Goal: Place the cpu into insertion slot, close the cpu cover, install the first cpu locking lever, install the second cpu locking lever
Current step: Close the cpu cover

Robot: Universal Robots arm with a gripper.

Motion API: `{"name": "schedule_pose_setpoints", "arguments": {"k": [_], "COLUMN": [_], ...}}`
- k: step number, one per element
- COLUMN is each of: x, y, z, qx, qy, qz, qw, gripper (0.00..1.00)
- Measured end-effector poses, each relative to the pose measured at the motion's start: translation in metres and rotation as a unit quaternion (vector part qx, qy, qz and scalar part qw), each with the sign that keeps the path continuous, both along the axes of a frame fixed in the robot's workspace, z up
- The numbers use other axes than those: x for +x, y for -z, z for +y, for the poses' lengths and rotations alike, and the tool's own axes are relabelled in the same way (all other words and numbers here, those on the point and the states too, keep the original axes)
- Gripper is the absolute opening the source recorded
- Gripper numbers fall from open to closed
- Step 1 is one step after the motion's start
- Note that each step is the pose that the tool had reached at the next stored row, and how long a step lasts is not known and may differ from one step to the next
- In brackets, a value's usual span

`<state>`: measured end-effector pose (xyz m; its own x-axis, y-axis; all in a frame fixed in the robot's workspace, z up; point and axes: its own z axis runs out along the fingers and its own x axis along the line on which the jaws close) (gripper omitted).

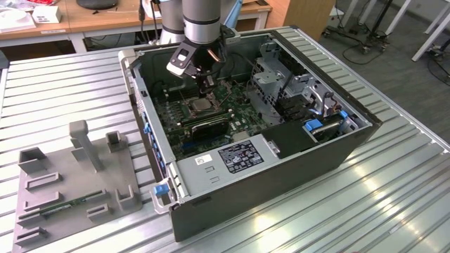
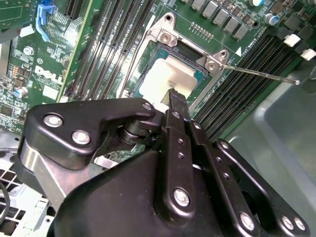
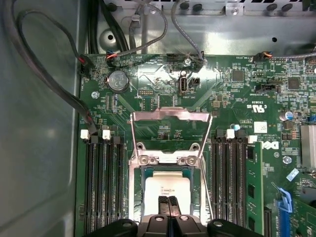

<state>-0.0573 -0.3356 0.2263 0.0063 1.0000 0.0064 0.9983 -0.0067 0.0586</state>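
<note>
Black linkage of the gripper (image 2: pixel 175 96) lies closest in the second wrist view. Its two fingers are pressed together with nothing between them, and their tips are on or just above the chip; I cannot tell which.

The cpu (image 3: pixel 168 185) lies flat inside the insertion slot (image 3: pixel 144 181), its pale metal top facing up and looking level with the rim around it. The cpu cover (image 3: pixel 170 116) is open, folded back from its hinge over the green board (image 3: pixel 237 98). A thin wire lever (image 2: pixel 256 72) sticks out from one corner of the slot, unlatched.

Long black memory slots (image 3: pixel 101 182) flank the socket on both sides. In the exterior view the arm reaches down into the open computer case (image 1: pixel 309 142), which sits on a ribbed metal table (image 1: pixel 393 200) with a grey holder tray (image 1: pixel 70 179) towards the exterior view's left.

The placing step looks nearly done and the cover is not yet closed. To do it well, any touch on the chip should be light and straight down. A sideways nudge could lift a corner off the socket, and the loose lever should be kept clear of the fingers.
</note>
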Motion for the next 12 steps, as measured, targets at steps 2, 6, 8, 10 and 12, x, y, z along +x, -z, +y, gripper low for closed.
{"name": "schedule_pose_setpoints", "arguments": {"k": [2, 6, 8, 10, 12], "x": [0.0000, 0.0000, 0.0000, 0.0000, 0.0002], "y": [0.0019, 0.0085, 0.0121, 0.0151, 0.0178], "z": [0.0001, 0.0001, 0.0001, 0.0001, 0.0001], "qx": [0.0001, 0.0000, 0.0000, 0.0000, 0.0000], "qy": [0.000, 0.000, 0.000, 0.000, 0.000], "qz": [0.0000, 0.0000, 0.0000, 0.0000, 0.0000], "qw": [1.00000, 1.00000, 1.00000, 1.00000, 1.00000], "gripper": [0.11, 0.11, 0.11, 0.11, 0.11]}}
